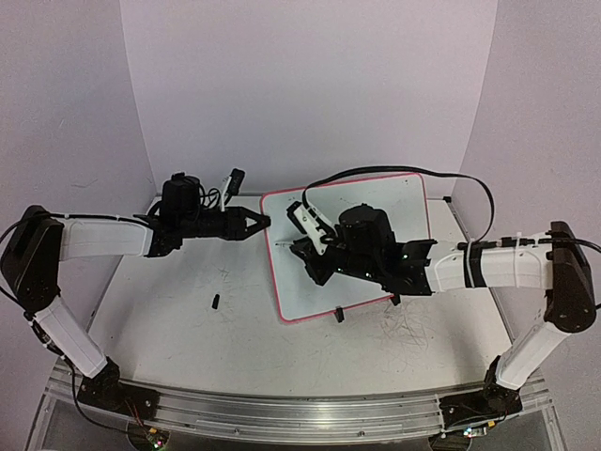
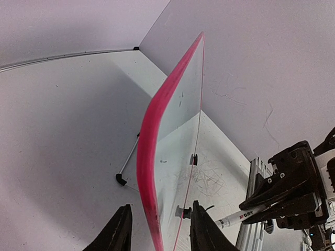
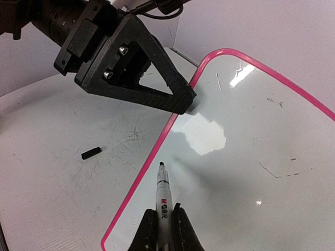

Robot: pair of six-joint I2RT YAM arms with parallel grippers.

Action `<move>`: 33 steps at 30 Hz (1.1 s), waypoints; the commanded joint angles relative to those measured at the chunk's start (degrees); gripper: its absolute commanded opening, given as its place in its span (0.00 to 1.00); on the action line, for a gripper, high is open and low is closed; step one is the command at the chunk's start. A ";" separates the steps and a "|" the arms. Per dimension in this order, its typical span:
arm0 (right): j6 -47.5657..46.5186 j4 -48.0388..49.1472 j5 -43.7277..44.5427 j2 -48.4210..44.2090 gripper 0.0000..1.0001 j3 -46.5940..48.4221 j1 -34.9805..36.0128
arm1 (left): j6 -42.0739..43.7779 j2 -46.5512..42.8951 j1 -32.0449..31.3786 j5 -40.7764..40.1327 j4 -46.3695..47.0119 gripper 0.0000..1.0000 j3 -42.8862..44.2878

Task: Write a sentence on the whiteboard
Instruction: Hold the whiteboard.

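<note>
White whiteboard (image 1: pixel 394 195) on counter (image 1: pixel 188 310), no sentence written yet. Right hand (image 3: pixel 164 222) clenched on marker (image 3: pixel 163 193), tip just above it. Left hand (image 1: pixel 261 222) straddles its pink rim, jaws apart.

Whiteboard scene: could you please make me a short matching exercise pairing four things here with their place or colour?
Things:
1. whiteboard
2. marker
3. small black piece
4. left gripper

Descriptions:
A. lying loose on the tabletop
B. gripped by the right gripper
C. jaws astride the whiteboard's edge
D. has a pink rim

Pairs: 1-D, 2-B, 3-A, 4-C
</note>
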 commanded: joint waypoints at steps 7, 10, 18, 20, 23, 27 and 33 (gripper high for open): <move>-1.27 4.17 3.34 1.21 0.00 1.22 0.72 | -0.16 3.15 0.27 6.35 5.35 0.35 0.50; -1.65 4.57 3.83 1.59 0.00 1.18 0.85 | -0.22 4.02 0.29 6.69 5.53 0.33 0.72; -2.52 5.51 4.94 2.63 0.00 1.21 1.17 | 0.30 4.76 0.24 7.05 5.87 0.26 0.78; -2.75 5.63 5.34 2.71 0.00 1.27 1.21 | 0.24 5.02 0.24 7.21 5.95 0.24 0.81; -2.84 5.88 5.37 2.69 0.00 1.08 1.26 | 0.59 5.01 0.23 7.10 6.06 0.20 0.73; -2.93 5.90 5.44 2.98 0.00 1.36 1.34 | 0.96 5.21 0.24 6.96 6.07 0.16 0.59; -2.95 5.95 5.70 3.55 0.00 1.66 1.35 | 1.68 5.10 0.24 6.76 6.07 0.13 0.25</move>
